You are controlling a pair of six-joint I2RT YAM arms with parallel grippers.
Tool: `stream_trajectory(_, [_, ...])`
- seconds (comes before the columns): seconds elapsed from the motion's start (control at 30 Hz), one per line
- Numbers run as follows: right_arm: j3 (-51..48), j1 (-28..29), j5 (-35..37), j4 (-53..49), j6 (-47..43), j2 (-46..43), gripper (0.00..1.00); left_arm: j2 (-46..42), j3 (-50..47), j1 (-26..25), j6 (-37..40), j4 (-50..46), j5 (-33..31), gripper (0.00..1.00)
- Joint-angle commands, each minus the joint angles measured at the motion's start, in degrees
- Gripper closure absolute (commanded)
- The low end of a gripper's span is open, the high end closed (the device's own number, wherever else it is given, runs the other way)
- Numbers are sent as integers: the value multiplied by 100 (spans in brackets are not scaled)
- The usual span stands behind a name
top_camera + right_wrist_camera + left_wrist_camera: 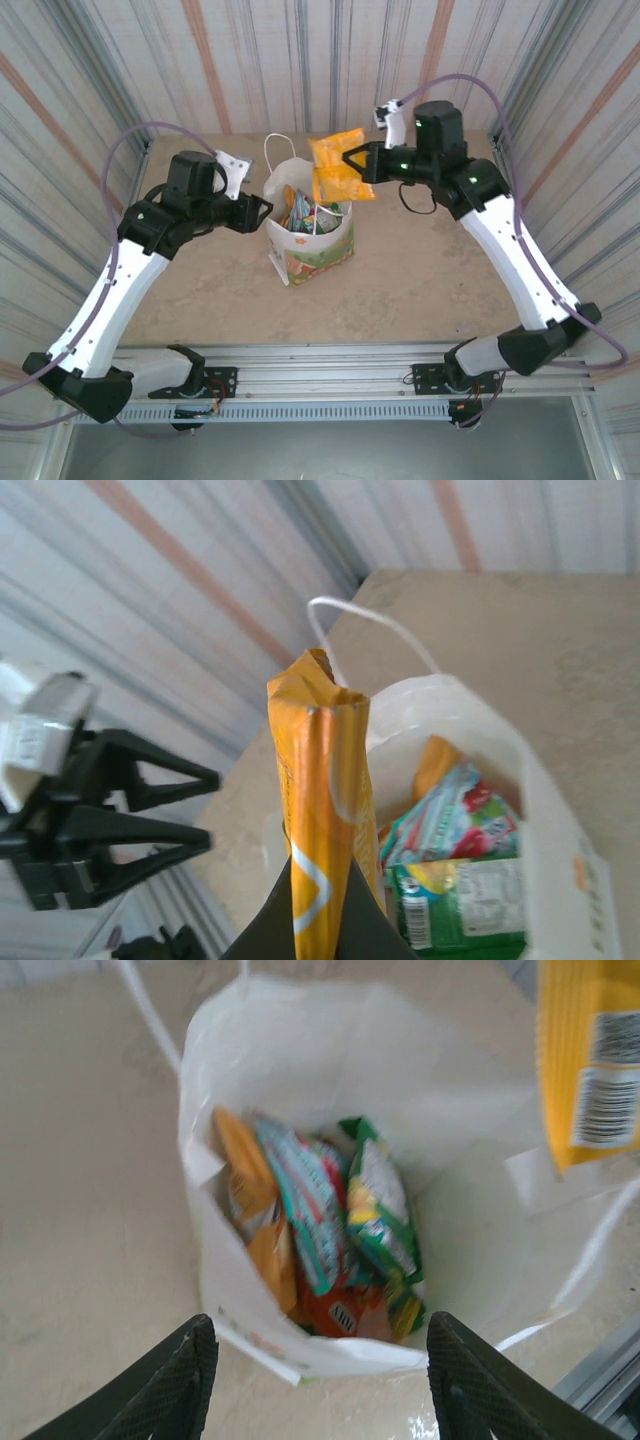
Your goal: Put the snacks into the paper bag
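Snacks [322, 1222]: several lying inside the upright paper bag [322, 256];
Right gripper [352, 162]: we are pinching an orange packet [335, 150] above the bag;
Left gripper [266, 208]: we are holding it wide, empty, beside the bag.

The right gripper [322, 885] pinches an orange packet [315, 770] over the open paper bag [560, 880] holding other packets [450, 815].

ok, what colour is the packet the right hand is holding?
Yellow-orange; the packet shows best in the top external view.
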Motion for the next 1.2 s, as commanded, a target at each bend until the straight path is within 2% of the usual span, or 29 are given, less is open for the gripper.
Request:
stream_trajectory(0.0, [582, 312, -207, -760, -264, 488, 100, -232, -384, 292, -386, 53, -90, 40])
stream_trajectory(0.13, [1109, 573, -156, -1339, -339, 1064, 100, -342, -616, 634, -468, 211, 35, 40])
stream_trajectory(0.37, [1756, 779, 383, -2135, -463, 1987, 100, -286, -706, 827, -447, 350, 248, 40])
stream_trajectory(0.53, [1788, 965, 63, -2185, -403, 2356, 100, -202, -638, 940, -442, 306, 332, 40])
stream_trajectory(0.83, [1868, 1180, -66, -2456, -416, 2882, 100, -28, -452, 946, -366, 360, 466, 40])
stream_trajectory(1.0, [2068, 1196, 523, -2556, -578, 3190, 91, 21, -356, 951, -380, 351, 616, 40])
stream_trajectory(1.17, [2593, 1220, 1990, -3069, -690, 3543, 73, 24, -223, 952, -366, 268, 656, 40])
